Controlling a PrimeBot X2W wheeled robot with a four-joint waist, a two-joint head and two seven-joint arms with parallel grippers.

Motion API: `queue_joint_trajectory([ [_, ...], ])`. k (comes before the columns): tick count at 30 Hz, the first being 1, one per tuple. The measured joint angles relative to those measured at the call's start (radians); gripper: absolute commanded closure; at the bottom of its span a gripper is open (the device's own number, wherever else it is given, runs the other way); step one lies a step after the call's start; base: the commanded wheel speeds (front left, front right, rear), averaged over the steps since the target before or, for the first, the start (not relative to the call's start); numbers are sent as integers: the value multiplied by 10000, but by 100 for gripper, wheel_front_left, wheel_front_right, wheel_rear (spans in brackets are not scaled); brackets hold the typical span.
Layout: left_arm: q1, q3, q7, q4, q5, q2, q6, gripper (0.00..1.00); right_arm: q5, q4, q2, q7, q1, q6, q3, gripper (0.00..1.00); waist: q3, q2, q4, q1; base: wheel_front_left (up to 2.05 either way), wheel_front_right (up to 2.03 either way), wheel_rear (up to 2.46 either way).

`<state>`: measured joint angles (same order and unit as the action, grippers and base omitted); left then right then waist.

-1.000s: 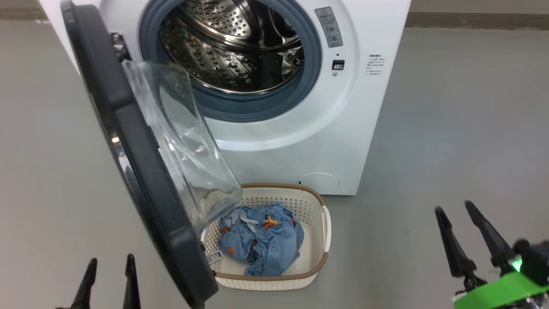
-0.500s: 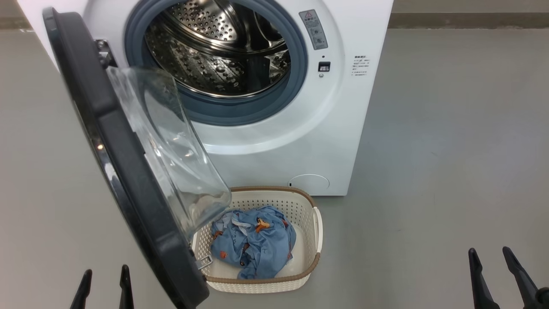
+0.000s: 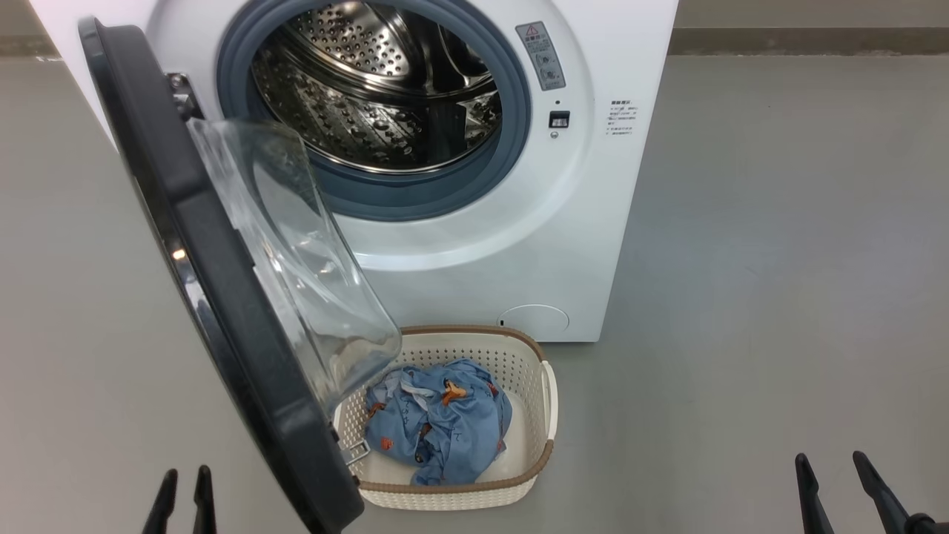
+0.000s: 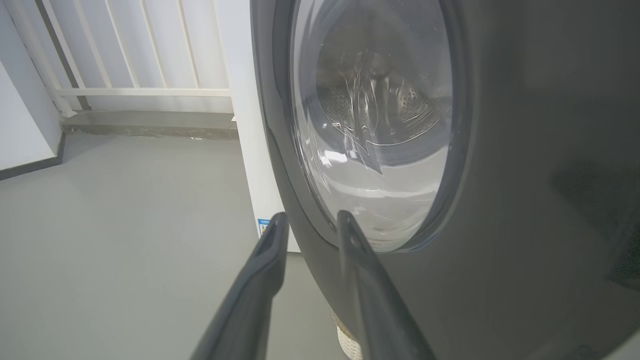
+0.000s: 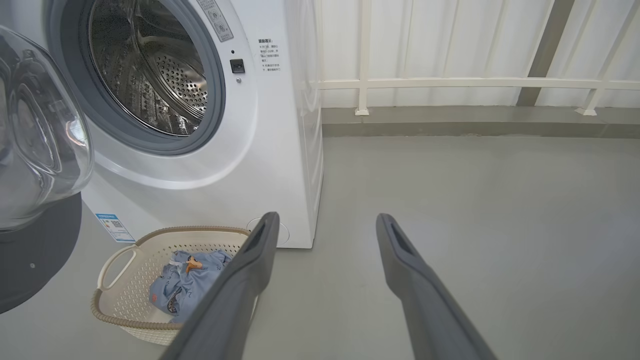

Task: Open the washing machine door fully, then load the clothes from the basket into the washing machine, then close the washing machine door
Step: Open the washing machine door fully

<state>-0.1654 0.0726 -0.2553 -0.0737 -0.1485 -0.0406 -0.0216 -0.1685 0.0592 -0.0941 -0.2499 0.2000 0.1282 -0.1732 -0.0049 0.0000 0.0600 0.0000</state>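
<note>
Head view: the large round glossy black washing machine door (image 3: 222, 297), with its bulging clear glass window, stands roughly half open. It is hinged at that view's left and hangs over the left side of the small cream perforated plastic basket (image 3: 474, 331). The basket sits on the grey floor (image 3: 778, 259) just in front of the big white front-loading washing machine (image 3: 578, 245), and the light blue bundle of clothes (image 3: 437, 430) lies inside it.

The left fingers (image 3: 203, 500) hover low beside the door's outer face, part-way apart and grasping nothing. The right fingers (image 3: 809, 497) are spread wide and empty, well apart from the basket.

The door seems to need swinging wider. Catch it near its free edge, follow the hinge's arc, and keep off the glass and the basket.

Count: one door, one basket, one clothes bundle, one machine, two pairs of fingers.
</note>
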Motion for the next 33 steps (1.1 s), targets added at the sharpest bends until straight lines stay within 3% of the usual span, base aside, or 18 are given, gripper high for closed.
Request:
queue_joint_trajectory([
  [3,-2,-8,0,-15,-40,0,-6,79,15,121,-4,2,59,0,17,0,-9,0,18,0,0,0,0],
  [4,-3,-8,0,-21,-61,0,-6,81,25,125,-4,2,58,0,21,0,-10,0,26,0,0,0,0],
  [5,-3,-8,0,-21,-65,0,-6,100,59,142,-4,2,58,0,21,0,-9,0,31,0,0,0,0],
  [13,-5,50,0,-31,-426,2,59,100,117,320,-8,2,58,0,13,0,13,0,118,0,0,0,0],
  [18,-4,537,0,556,-625,6,721,100,117,324,-4,2,56,0,4,0,31,0,191,0,0,0,0],
  [21,13,821,-2,1440,-702,4,1177,100,117,322,-4,2,57,0,-15,0,44,0,248,0,0,0,0],
  [26,147,851,-2,3392,-662,8,1494,100,117,309,0,2,56,0,-58,0,80,0,415,0,0,0,0],
  [30,671,334,-13,5296,-506,-2,1494,100,119,305,0,2,55,0,-65,0,101,0,585,0,0,0,0],
  [33,853,-955,-17,6360,-489,-10,1181,100,117,305,21,2,56,0,-61,0,91,0,716,0,0,0,0],
])
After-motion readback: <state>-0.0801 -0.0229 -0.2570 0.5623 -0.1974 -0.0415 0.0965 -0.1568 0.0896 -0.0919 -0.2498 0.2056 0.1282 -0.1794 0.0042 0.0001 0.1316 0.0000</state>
